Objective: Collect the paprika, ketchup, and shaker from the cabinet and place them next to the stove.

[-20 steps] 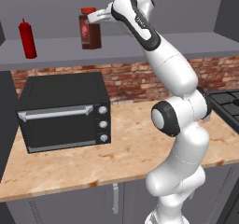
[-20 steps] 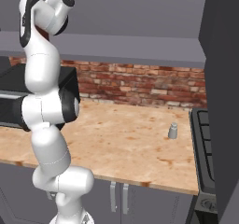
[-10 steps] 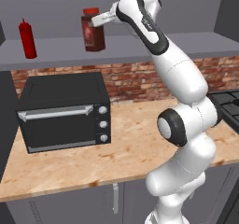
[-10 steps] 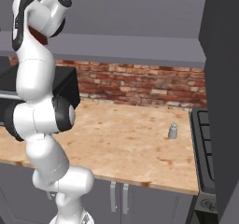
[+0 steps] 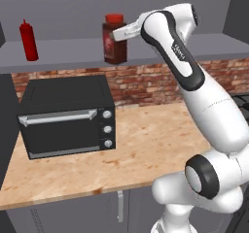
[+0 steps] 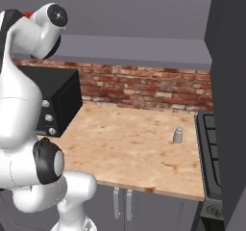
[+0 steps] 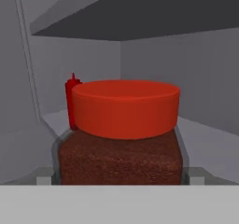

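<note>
Grey wall shelf of the cabinet [image 5: 63, 55] above a brick-backed bench [image 5: 146, 144]: at left stands the ketchup [image 5: 28, 40], then the paprika [image 5: 115, 39], with the gripper [image 5: 121, 33] closed on the jar's upper body, carrying it off to the right. Below sits a black toaster oven [image 5: 65, 115]. Farther right, the shaker [image 6: 178, 134] stands on the bench just beside the stove [image 6: 209, 143]. Risks: the jar could bump something while carried; a high grip near the red cap may slip; withdrawal could clip the shelf edge.
</note>
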